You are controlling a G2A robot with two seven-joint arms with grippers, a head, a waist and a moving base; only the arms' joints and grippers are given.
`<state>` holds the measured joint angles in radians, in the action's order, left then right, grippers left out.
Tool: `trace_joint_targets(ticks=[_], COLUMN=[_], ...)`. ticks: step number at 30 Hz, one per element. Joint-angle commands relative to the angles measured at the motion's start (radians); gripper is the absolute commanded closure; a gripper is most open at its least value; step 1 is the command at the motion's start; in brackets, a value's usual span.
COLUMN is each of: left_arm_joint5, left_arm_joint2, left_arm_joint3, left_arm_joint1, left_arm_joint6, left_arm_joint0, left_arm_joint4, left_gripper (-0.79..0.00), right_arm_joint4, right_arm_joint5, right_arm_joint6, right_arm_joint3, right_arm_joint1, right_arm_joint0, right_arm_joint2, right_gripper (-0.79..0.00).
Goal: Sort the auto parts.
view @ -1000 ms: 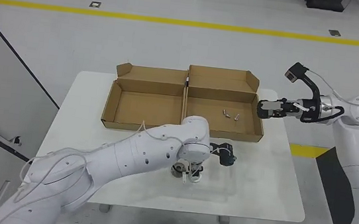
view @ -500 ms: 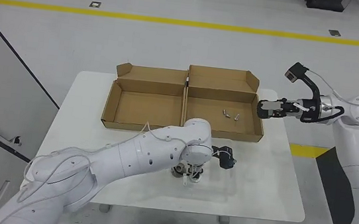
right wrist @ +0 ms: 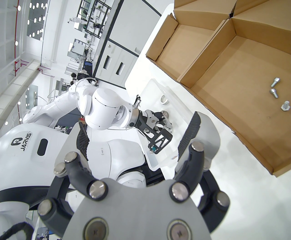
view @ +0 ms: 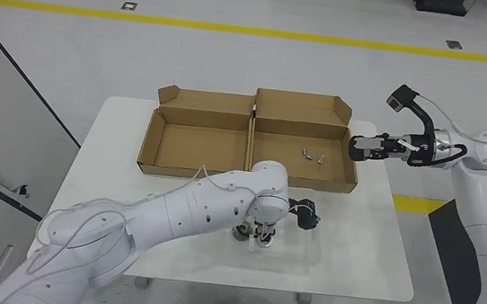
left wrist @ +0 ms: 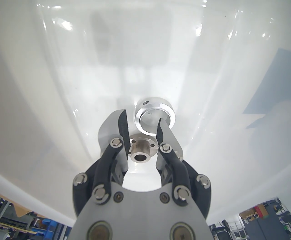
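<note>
My left gripper (left wrist: 141, 127) is down in a clear plastic tray (left wrist: 68, 68), part open around a small flanged metal hub (left wrist: 140, 152) that stands bore-up between the pads. Just beyond its fingertips lies a silver ring collar (left wrist: 155, 113), partly covered by one finger. In the top view the left gripper (view: 257, 233) is at the table's front middle. My right gripper (view: 357, 147) hangs open and holds nothing, beside the right edge of the right cardboard box (view: 350, 169). That box holds three small bolts (view: 314, 155).
The left cardboard box (view: 148, 137) adjoins the right one at the back of the white table (view: 367, 257). In the right wrist view the tray (right wrist: 156, 91) lies in front of the boxes, with the ring collar (right wrist: 163, 99) in it. A grey cabinet (view: 2, 125) stands to the left.
The left arm's wrist has lowered slightly over the tray. The right arm has not moved.
</note>
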<state>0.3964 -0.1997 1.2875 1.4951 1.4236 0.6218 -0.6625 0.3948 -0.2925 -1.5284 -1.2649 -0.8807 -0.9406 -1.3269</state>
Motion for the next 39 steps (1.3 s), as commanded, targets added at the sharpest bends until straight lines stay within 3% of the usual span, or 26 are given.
trace_joint_targets(ticks=[1,27,31,34,39], left_arm_joint5=[0.001,0.015,0.017,0.018,0.015], left_arm_joint2=[-0.001,0.02,0.027,0.03,0.026], left_arm_joint3=[-0.004,-0.052,-0.064,-0.072,-0.08], left_arm_joint1=[0.001,0.019,0.025,0.03,0.037], left_arm_joint6=[-0.001,-0.015,-0.017,-0.018,-0.027], left_arm_joint0=[-0.001,-0.001,0.0,0.0,0.0], left_arm_joint4=[0.0,0.009,0.01,0.009,0.002], left_gripper=[-0.299,-0.268,-0.228,0.0,0.0], right_arm_joint4=[0.0,0.0,0.0,0.0,0.0], right_arm_joint5=[0.0,0.0,0.0,0.0,0.0], right_arm_joint6=[0.0,0.0,0.0,0.0,0.0], right_arm_joint3=[0.0,0.0,0.0,0.0,0.0], right_arm_joint1=[0.0,0.0,0.0,0.0,0.0], right_arm_joint0=[0.0,0.0,0.0,0.0,0.0], right_arm_joint2=[0.0,0.0,0.0,0.0,0.0], right_gripper=[-0.785,-0.785,-0.785,-0.785,-0.785])
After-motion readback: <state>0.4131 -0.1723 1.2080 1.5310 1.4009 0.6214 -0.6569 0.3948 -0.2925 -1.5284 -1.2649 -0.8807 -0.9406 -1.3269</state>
